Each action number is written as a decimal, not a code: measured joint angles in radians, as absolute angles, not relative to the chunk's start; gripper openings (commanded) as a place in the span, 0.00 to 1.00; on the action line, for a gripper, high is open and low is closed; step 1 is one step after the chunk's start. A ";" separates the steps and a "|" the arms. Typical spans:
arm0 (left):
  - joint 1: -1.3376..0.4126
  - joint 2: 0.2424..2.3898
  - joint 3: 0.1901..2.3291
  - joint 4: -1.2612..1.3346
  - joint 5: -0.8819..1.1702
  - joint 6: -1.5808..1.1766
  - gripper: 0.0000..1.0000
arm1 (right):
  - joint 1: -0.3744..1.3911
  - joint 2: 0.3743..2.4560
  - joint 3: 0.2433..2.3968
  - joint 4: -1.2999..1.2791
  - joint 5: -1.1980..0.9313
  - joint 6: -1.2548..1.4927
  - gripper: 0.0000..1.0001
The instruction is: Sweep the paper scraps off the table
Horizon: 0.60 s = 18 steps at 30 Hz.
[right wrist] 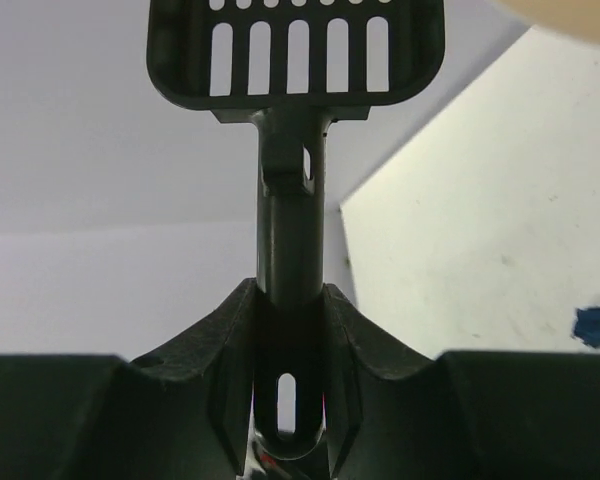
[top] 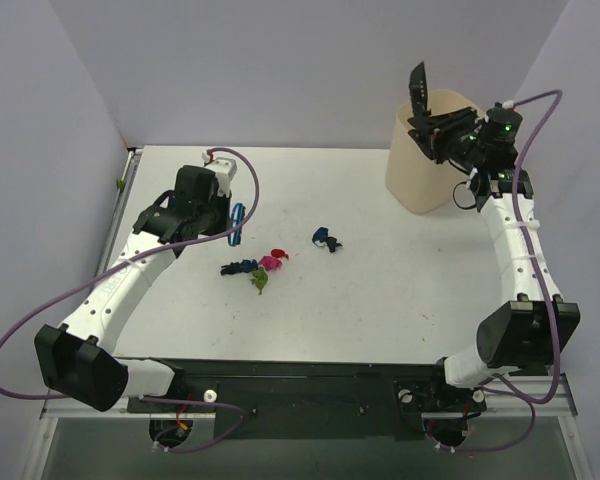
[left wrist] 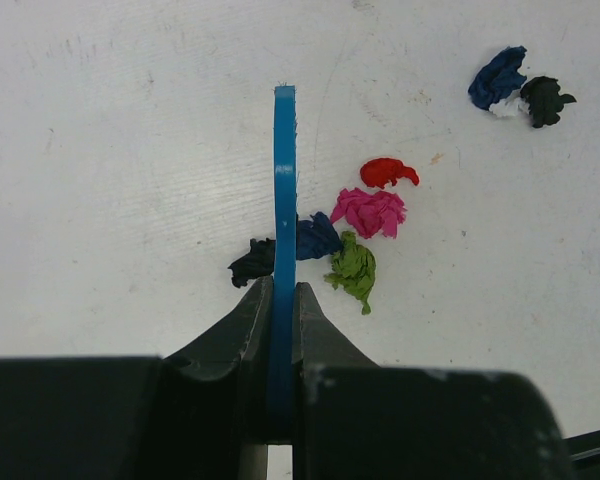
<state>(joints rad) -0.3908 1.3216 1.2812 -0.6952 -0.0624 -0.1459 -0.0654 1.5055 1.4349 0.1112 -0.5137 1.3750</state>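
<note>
Paper scraps lie on the white table (top: pixel 380 300). One cluster (top: pixel 255 268) holds black, dark blue, pink, red and green bits; in the left wrist view they are pink (left wrist: pixel 369 211), red (left wrist: pixel 387 172), green (left wrist: pixel 354 268), dark blue (left wrist: pixel 317 238) and black (left wrist: pixel 253 262). A second small group (top: pixel 327 239) of blue, white and black bits (left wrist: pixel 520 87) lies farther right. My left gripper (top: pixel 216 222) is shut on the blue hand brush (left wrist: pixel 284 200), just behind the cluster. My right gripper (top: pixel 437 127) is shut on the black slotted scoop (right wrist: pixel 292 60), held high above the tan bin (top: pixel 428 155).
The tan bin stands at the table's back right. Pale lilac walls enclose the table on the left, back and right. A black rail (top: pixel 310 385) runs along the near edge between the arm bases.
</note>
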 measured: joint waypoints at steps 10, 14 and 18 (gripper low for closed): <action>-0.397 1.356 1.306 -0.697 -0.062 -0.146 0.00 | 0.224 1.503 1.795 -0.632 -0.383 0.633 0.00; -0.411 1.396 1.343 -0.700 -0.059 -0.144 0.00 | 0.348 1.489 1.700 -0.760 -0.227 0.482 0.00; -0.422 1.460 1.408 -0.700 -0.047 -0.126 0.00 | 0.467 1.436 1.473 -0.819 -0.067 0.413 0.00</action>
<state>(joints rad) -0.4217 1.4605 1.4078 -0.6998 -0.0475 -0.1265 0.4675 1.4361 1.4731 -0.8188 -0.0669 0.4129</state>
